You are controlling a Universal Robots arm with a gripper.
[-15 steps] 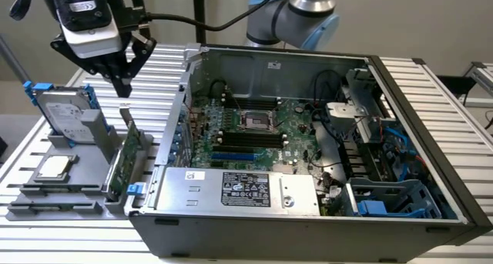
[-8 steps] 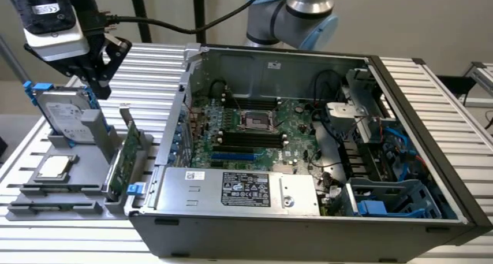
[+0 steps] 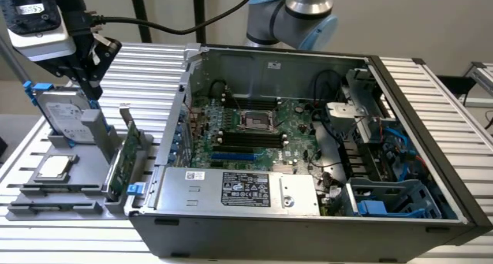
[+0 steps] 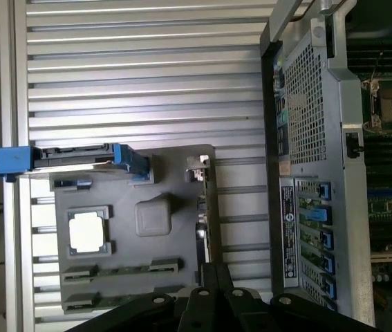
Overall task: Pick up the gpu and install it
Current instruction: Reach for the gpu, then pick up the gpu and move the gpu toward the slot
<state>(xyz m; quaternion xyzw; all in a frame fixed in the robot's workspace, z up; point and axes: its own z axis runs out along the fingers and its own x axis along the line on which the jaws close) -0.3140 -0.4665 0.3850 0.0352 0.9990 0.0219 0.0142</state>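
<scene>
Exterior view: gpu stands lower left, outside the case, not yet picked up. Claw, upper left, is shut and empty.

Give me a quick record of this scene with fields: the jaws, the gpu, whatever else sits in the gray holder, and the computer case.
jaws: shut, holding nothing, up over the gray holder
gpu: standing on edge in the holder, beside the case, not yet picked up
hard drive: upright in its blue frame, in the holder
processor: lying flat in the holder
computer case: side open, motherboard exposed
</scene>
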